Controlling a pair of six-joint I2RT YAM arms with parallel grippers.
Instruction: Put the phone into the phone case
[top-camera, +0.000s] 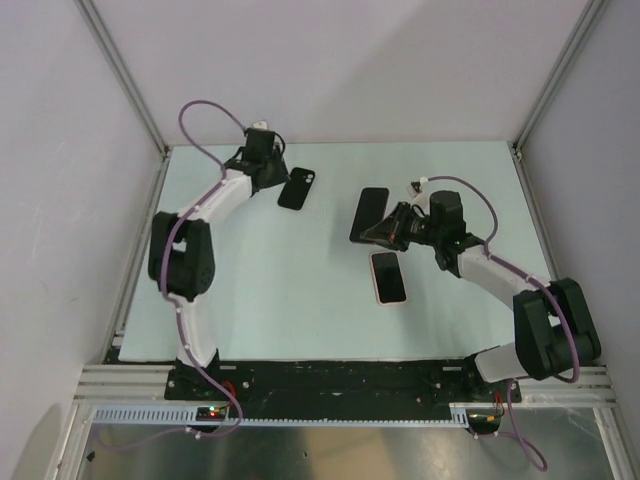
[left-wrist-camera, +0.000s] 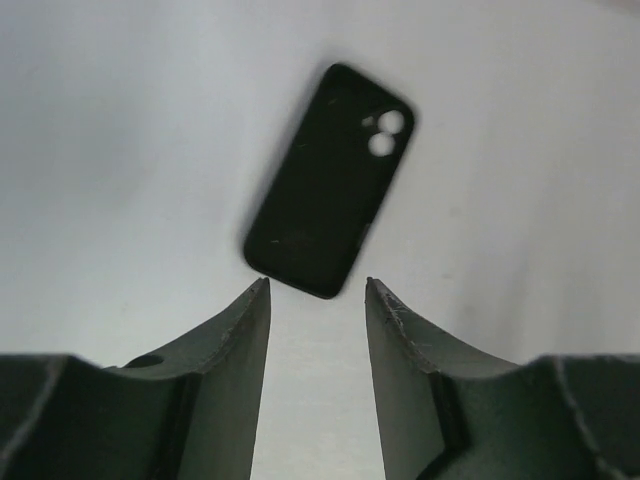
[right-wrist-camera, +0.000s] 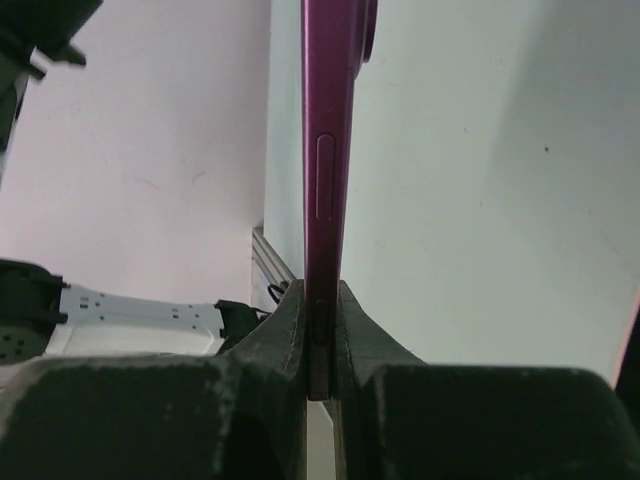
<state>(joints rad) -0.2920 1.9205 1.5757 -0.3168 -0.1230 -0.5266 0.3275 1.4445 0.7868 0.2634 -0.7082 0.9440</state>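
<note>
Right wrist shows our right hand (right-wrist-camera: 320, 297) clamped on the phone (right-wrist-camera: 328, 150), held roughly flat, apparently above the middle of the counter (top-camera: 300, 300). Our left hand (left-wrist-camera: 317, 290) hangs released beside the case (left-wrist-camera: 325, 180) by the far edge. We judge insertion not begun.

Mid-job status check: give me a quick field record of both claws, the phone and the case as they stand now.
left claw: open, empty, pointed at the case's near end
right claw: shut on the phone
phone: magenta edge, pinched at one end across its faces
case: black, flat on the table, camera cutout at its far end
pink-rimmed slab: lies flat just beside the right claw
task state: phone and case apart, not yet joined
</note>
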